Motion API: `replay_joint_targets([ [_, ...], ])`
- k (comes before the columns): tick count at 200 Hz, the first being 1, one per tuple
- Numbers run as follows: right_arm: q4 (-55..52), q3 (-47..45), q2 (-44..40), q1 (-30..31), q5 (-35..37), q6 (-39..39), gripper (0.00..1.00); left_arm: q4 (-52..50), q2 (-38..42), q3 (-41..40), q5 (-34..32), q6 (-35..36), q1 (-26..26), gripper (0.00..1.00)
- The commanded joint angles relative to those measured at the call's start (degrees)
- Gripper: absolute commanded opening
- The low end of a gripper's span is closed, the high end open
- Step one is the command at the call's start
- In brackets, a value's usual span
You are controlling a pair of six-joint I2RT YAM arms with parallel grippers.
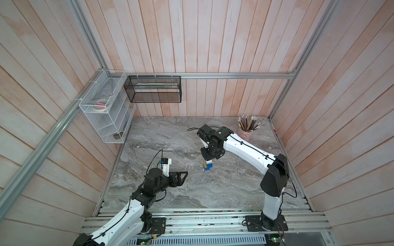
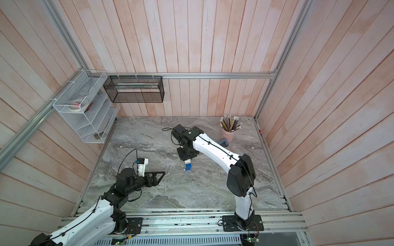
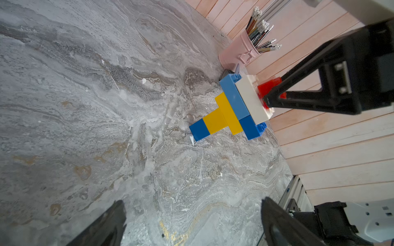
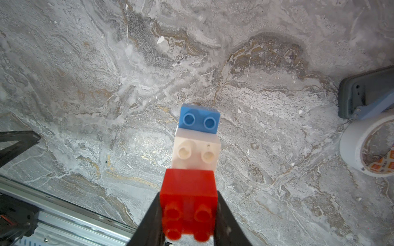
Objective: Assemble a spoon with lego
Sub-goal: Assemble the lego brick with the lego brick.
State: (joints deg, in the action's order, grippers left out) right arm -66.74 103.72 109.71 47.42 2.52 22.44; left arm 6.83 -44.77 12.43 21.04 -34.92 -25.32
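The spoon [image 3: 230,112] hangs upright over the middle of the marble table, in both top views [image 1: 207,167] [image 2: 188,167]. A blue and yellow stem points down, its blue end at the tabletop. Blue and white bricks [image 4: 196,151] widen it into a head. A red brick [image 4: 188,187] sits on top against the white one. My right gripper [image 4: 188,198] [image 1: 207,158] [image 2: 187,159] is shut on that red brick from above. My left gripper [image 3: 193,204] [image 1: 185,175] [image 2: 162,174] is open and empty, left of the spoon and well apart from it.
A pink cup of pencils [image 1: 247,130] [image 3: 241,53] stands at the back right. Near it are a grey hole punch [image 2: 223,142] [image 4: 366,93] and a tape roll [image 4: 366,147]. A white wire rack [image 1: 106,110] and a black mesh basket [image 1: 153,89] hang on the walls.
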Motion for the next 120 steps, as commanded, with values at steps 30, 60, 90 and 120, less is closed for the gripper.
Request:
replay_joint_targets([
  [30, -11.1, -1.1, 8.7, -1.0, 0.8, -0.2, 0.00, 0.7, 0.5, -0.9, 1.6, 0.6, -0.2, 1.00],
  [60, -13.0, 2.2, 10.6, -1.1, 1.3, 0.0, 0.00, 1.5, 0.0, -0.9, 2.1, 0.4, -0.3, 1.00],
  [90, -13.1, 2.8, 11.8, -1.3, 0.4, 0.5, 0.00, 2.1, -1.1, -1.0, 3.0, 0.1, -0.2, 1.00],
  [120, -13.1, 3.3, 12.6, -1.2, 1.8, 2.8, 0.00, 2.5, -1.3, -1.1, 3.5, -0.1, -0.2, 1.00],
])
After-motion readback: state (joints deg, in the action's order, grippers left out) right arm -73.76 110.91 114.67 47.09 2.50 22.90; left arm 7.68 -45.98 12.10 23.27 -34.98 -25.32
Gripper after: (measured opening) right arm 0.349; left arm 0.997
